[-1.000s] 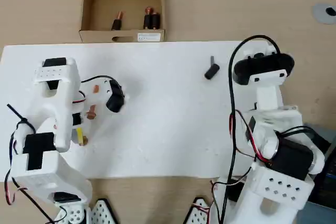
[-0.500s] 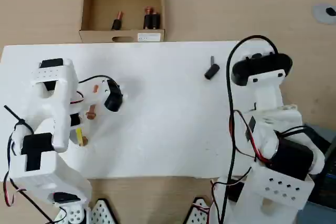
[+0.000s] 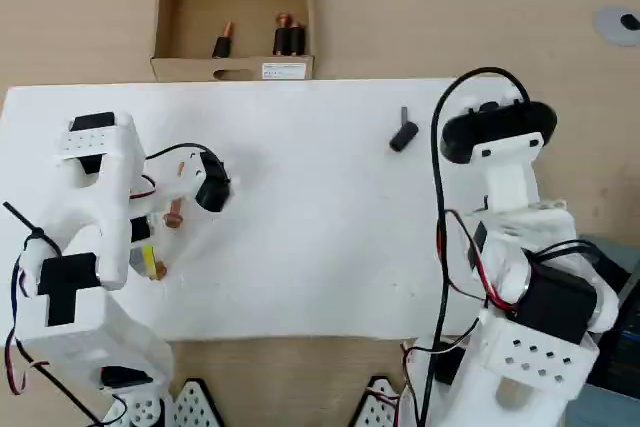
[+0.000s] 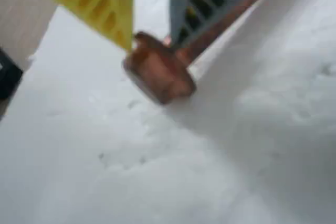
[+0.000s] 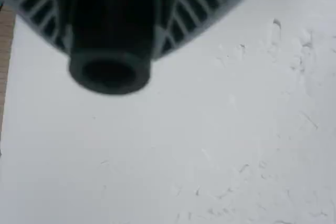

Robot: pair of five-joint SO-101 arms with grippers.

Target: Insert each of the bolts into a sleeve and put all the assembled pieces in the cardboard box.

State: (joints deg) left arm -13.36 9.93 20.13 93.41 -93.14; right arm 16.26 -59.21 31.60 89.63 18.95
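Observation:
My left gripper (image 4: 149, 30) with yellow fingers is open over a copper bolt (image 4: 160, 74), which lies on the white mat. From above, this gripper (image 3: 152, 261) sits low beside the left arm, with the bolt head (image 3: 158, 269) at its tip. One more copper bolt lies on the mat close by. My right gripper (image 5: 114, 30) is shut on a black sleeve (image 5: 110, 72), open end outward, above the mat. Another black sleeve (image 3: 403, 135) lies on the mat left of the right arm (image 3: 497, 132).
The cardboard box (image 3: 166, 17) stands at the back left beyond the mat (image 3: 320, 247). Inside it lie assembled pieces (image 3: 222, 42) (image 3: 288, 37). A black motor (image 3: 212, 182) and wires of the left arm hang over the other loose bolt. Bare wooden table surrounds the mat.
The left arm has shifted slightly to the left. The right arm has barely moved.

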